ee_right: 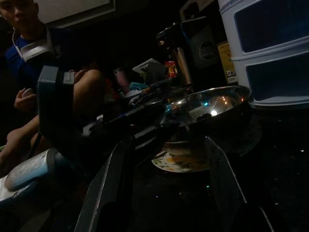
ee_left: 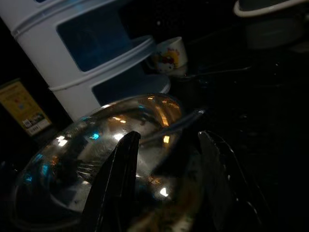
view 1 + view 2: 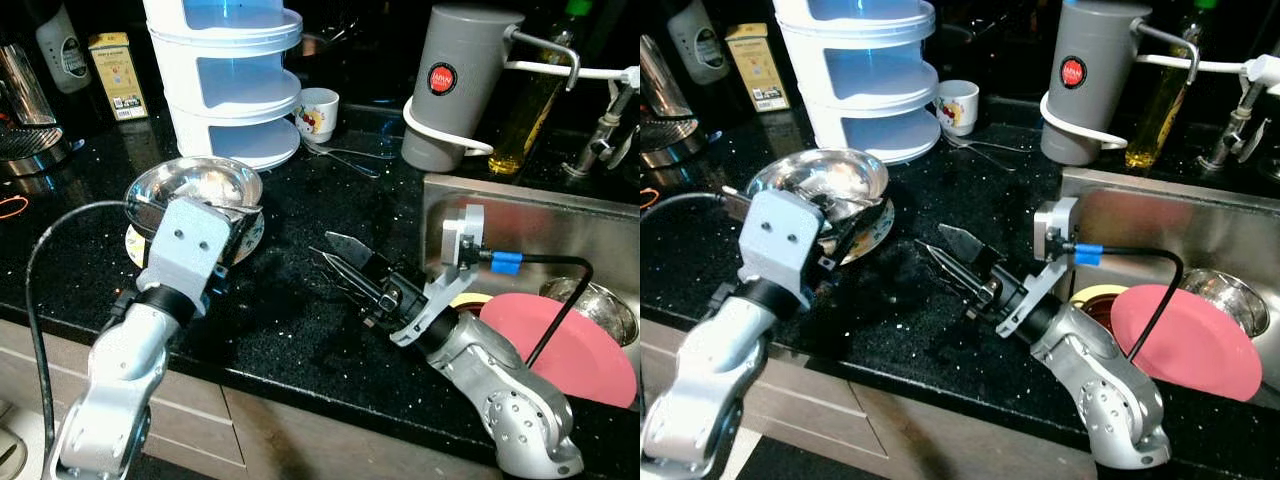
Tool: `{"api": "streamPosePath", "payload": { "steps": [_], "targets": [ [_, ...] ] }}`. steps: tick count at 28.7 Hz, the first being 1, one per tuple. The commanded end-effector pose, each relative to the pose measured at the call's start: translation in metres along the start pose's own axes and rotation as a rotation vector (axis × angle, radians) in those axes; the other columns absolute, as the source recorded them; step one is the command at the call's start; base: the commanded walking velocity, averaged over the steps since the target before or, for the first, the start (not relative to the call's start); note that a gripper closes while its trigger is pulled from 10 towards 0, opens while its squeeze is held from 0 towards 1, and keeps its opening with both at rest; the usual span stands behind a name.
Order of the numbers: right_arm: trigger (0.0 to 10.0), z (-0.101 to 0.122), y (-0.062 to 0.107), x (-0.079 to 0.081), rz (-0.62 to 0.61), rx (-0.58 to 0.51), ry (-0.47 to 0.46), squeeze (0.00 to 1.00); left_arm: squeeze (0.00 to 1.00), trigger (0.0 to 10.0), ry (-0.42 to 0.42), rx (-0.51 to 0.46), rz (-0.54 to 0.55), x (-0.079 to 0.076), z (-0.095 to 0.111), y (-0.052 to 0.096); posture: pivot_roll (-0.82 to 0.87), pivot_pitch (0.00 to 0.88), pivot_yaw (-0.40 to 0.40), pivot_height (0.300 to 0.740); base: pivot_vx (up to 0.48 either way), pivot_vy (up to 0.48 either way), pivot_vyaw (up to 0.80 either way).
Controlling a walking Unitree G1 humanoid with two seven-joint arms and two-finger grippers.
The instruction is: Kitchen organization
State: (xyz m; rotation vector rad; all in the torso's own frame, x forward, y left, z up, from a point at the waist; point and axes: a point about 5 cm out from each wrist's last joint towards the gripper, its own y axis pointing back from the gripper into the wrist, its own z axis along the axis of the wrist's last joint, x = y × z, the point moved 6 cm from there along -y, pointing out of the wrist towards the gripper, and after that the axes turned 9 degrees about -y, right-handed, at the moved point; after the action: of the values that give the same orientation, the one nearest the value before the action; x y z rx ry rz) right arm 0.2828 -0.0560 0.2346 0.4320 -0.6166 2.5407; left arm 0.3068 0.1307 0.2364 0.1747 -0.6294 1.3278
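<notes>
Steel bowl (image 3: pixel 196 187) rim between left gripper (image 2: pixel 166 166) (spread); right gripper (image 3: pixel 340 262) released.

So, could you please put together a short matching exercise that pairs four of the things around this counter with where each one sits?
Things:
1. steel bowl
2. pink plate
3. small cup
4. grey jug

Places:
A. in the sink
B. beside the white tiered container, at the back of the counter
C. on a patterned plate, at the left gripper
D. on the counter just behind the sink's rim

Pairs: 1-C, 2-A, 3-B, 4-D
</notes>
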Motion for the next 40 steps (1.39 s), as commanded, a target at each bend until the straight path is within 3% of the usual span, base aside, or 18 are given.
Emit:
{"api": "streamPosePath", "payload": {
  "steps": [1, 4, 12, 30, 36, 40],
  "targets": [
    [10.0, 0.0, 0.001, 0.001, 0.004, -0.001, 0.004, 0.0, 0.0, 10.0, 0.008, 0.005, -0.013, -0.004, 0.001, 0.002, 0.01, 0.033, -0.029, 0.74, 0.0, 0.0, 0.0],
    [10.0, -0.001, 0.001, 0.001, 0.008, 0.003, 0.005, 0.0, 0.0, 10.0, 0.015, 0.02, -0.023, -0.01, -0.002, 0.007, 0.01, 0.028, -0.03, 0.74, 0.0, 0.0, 0.0],
    [10.0, 0.0, 0.002, 0.002, 0.009, 0.006, 0.007, 0.0, 0.0, 10.0, 0.003, 0.036, -0.018, -0.009, -0.005, 0.01, 0.01, 0.035, -0.031, 0.74, 0.0, 0.0, 0.0],
    [10.0, -0.001, 0.002, -0.003, -0.013, 0.007, 0.008, 0.0, 0.0, 10.0, -0.022, 0.033, 0.03, 0.011, -0.004, 0.004, 0.01, 0.049, -0.034, 0.74, 0.0, 0.0, 0.0],
    [10.0, -0.001, 0.003, -0.003, -0.017, 0.005, 0.011, 0.0, 0.0, 10.0, -0.046, 0.022, -0.004, 0.017, -0.002, 0.0, 0.01, 0.047, -0.031, 0.74, 0.0, 0.0, 0.0],
    [10.0, 0.0, 0.004, -0.003, -0.021, 0.005, 0.014, 0.0, 0.0, 10.0, -0.067, 0.026, -0.062, 0.011, -0.002, -0.001, 0.01, 0.05, -0.031, 0.74, 0.0, 0.0, 0.0]
  ]
}}
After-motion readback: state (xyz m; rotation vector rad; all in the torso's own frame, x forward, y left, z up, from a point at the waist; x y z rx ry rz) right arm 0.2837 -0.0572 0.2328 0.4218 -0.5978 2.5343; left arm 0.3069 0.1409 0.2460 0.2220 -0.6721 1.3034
